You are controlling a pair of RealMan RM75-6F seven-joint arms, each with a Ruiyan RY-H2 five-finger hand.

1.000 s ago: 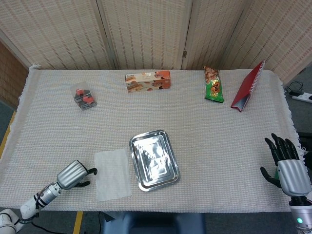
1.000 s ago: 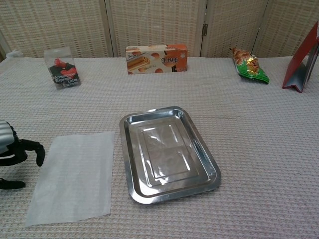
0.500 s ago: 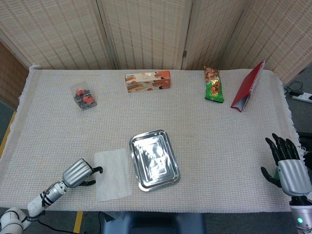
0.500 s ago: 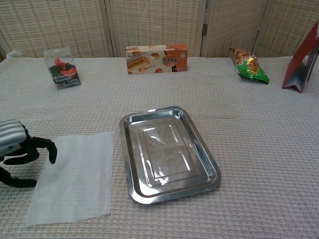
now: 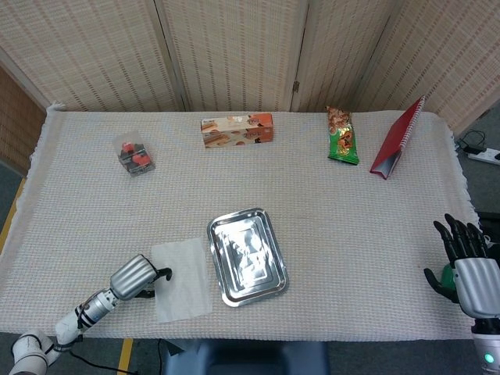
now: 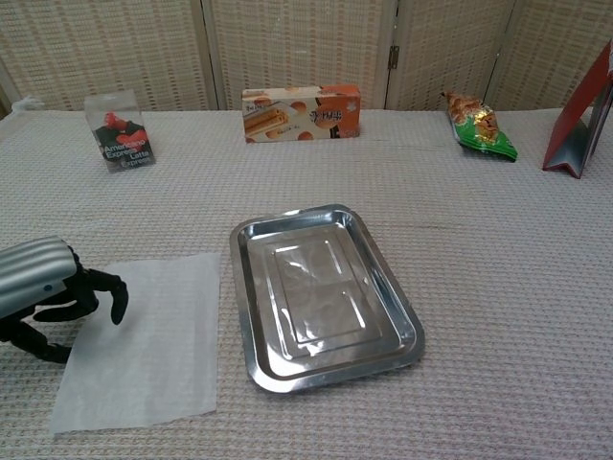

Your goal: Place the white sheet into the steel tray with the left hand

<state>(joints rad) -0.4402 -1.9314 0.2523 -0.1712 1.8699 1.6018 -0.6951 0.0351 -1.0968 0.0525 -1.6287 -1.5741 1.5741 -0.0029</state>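
Observation:
The white sheet (image 5: pixel 182 279) (image 6: pixel 148 337) lies flat on the cloth, just left of the steel tray (image 5: pixel 221 230) (image 6: pixel 247 230), which holds nothing. My left hand (image 5: pixel 137 276) (image 6: pixel 53 295) hovers at the sheet's left edge, its dark fingers curled down over the sheet's border with nothing held. I cannot tell whether the fingertips touch the sheet. My right hand (image 5: pixel 466 271) stays at the table's right edge with its fingers spread, holding nothing; the chest view does not show it.
Along the far side stand a clear box with red contents (image 5: pixel 135 154) (image 6: pixel 121 130), an orange snack box (image 5: pixel 237 130) (image 6: pixel 301 112), a green snack bag (image 5: pixel 342 137) (image 6: pixel 478 125) and a red notebook (image 5: pixel 398 139) (image 6: pixel 580 115). The knitted cloth (image 5: pixel 351 234) covers the table.
My left hand has moved right, from beside the sheet to over its left edge. My right hand has drifted slightly back toward the right corner.

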